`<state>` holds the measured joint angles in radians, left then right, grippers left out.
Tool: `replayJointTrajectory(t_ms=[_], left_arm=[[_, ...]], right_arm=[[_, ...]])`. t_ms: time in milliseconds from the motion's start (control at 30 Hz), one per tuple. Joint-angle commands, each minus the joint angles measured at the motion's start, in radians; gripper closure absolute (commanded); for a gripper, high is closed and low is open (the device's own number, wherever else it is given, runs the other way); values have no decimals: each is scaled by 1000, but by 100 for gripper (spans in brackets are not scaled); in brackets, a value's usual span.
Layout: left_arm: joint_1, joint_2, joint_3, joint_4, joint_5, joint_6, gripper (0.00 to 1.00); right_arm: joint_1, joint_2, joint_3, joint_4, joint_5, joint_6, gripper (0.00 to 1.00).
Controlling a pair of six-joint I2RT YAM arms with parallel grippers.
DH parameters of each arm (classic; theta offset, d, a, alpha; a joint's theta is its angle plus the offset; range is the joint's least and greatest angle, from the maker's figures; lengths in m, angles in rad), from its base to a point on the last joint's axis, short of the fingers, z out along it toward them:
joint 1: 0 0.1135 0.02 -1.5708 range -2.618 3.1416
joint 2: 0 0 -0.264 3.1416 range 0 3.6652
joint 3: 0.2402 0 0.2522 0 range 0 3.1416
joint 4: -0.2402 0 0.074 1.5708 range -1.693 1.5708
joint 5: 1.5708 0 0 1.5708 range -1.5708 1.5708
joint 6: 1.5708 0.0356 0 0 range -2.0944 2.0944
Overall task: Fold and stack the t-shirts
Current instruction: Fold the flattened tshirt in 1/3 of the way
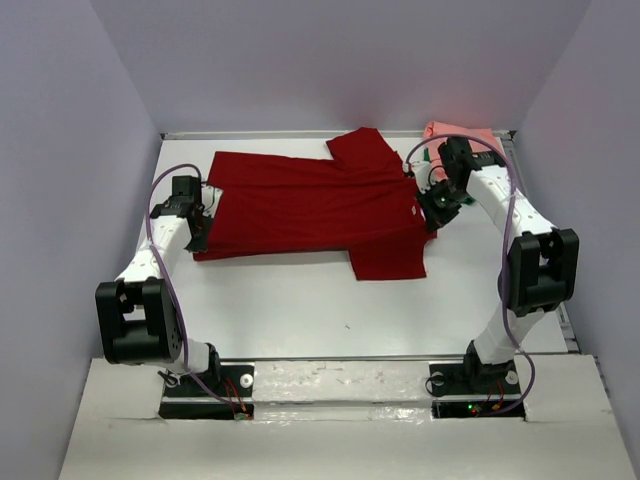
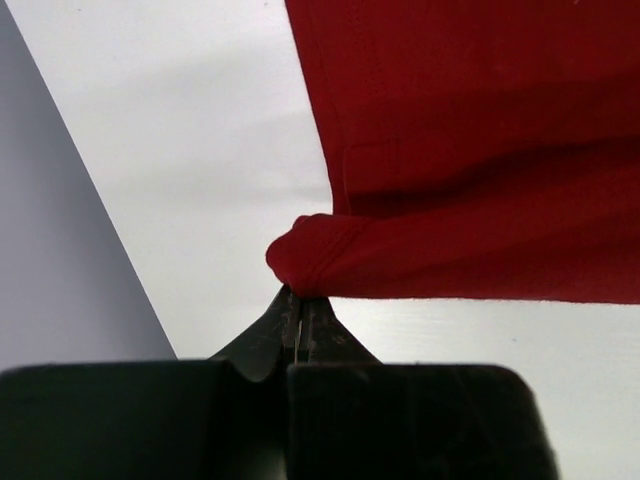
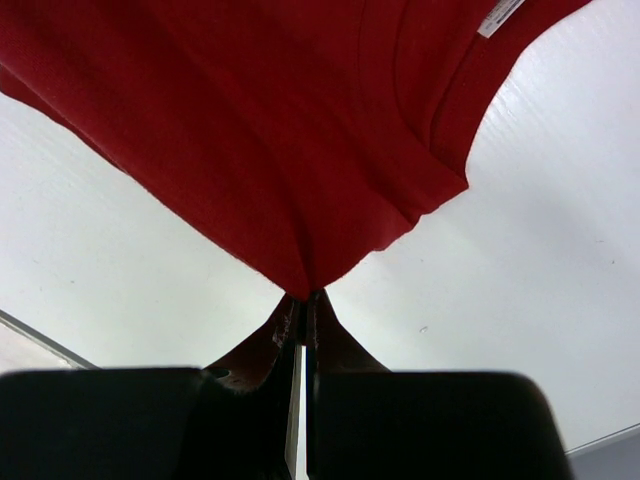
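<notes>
A dark red t-shirt (image 1: pixel 310 205) lies spread sideways across the white table (image 1: pixel 300 310), one sleeve toward the back and one toward the front. My left gripper (image 1: pixel 201 226) is at its left edge. In the left wrist view this gripper (image 2: pixel 298 298) is shut on a bunched bit of the red t-shirt's (image 2: pixel 480 150) hem. My right gripper (image 1: pixel 433 206) is at the collar end. In the right wrist view it (image 3: pixel 305 298) is shut on a fold of the red t-shirt (image 3: pixel 250 120) beside the neckline. A salmon pink t-shirt (image 1: pixel 458 132) lies at the back right corner, with a bit of green fabric (image 1: pixel 425 157) next to it.
Lilac walls (image 1: pixel 70 150) close in the table on the left, back and right. The right arm's upper link (image 1: pixel 540 270) hangs over the table's right side. A white label (image 3: pixel 498 15) shows inside the red collar.
</notes>
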<state>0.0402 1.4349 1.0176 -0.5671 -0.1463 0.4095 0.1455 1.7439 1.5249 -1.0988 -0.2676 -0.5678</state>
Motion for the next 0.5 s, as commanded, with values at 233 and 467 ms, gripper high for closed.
replayJointTrajectory(t_ms=[233,467], left_arm=[[1,2,16,81,-85,-25,100],[3,47,18,114,-82,-29,100]], right_arm=[[0,66,103,63,22,29,100],[0,115,144,74,33,37,100]])
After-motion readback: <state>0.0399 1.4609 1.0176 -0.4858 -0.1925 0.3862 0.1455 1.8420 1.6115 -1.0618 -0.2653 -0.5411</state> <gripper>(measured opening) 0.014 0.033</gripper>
